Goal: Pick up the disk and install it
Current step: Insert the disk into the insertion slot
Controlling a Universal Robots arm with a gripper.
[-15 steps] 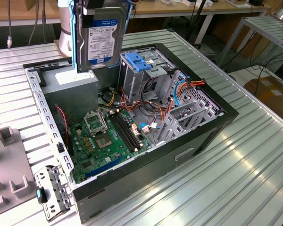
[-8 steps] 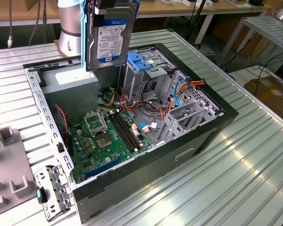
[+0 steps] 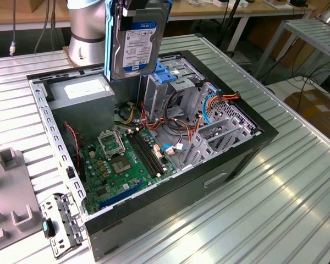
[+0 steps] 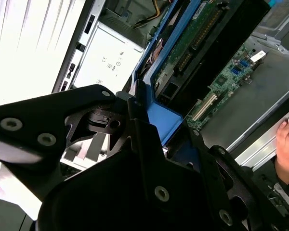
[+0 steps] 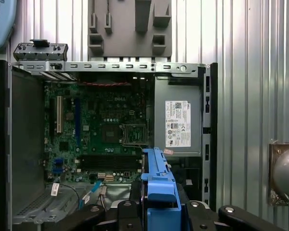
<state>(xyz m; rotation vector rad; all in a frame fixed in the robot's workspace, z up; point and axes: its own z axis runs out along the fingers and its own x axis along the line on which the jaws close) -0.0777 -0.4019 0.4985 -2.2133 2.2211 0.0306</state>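
Observation:
The disk (image 3: 142, 44) hangs upright above the back of the open computer case (image 3: 264, 132). Its white label faces the exterior camera and blue rails run along its sides. My gripper (image 3: 133, 6) is shut on it from above. In the first wrist view the disk's blue rail (image 5: 158, 190) sits between the black fingers (image 5: 127, 214), over the motherboard (image 5: 106, 125) and beside the grey power supply (image 5: 177, 122). In the second wrist view the disk's blue rail (image 4: 161, 118) rises out of the black gripper body (image 4: 111, 192).
A metal drive cage with a blue latch (image 3: 168, 74) stands just below the disk. Orange and red cables (image 3: 209, 104) cross the case. A grey fixture (image 3: 11, 192) and a loose bracket (image 3: 58, 223) lie at the exterior view's left. A person's hand (image 4: 286, 144) rests near the case.

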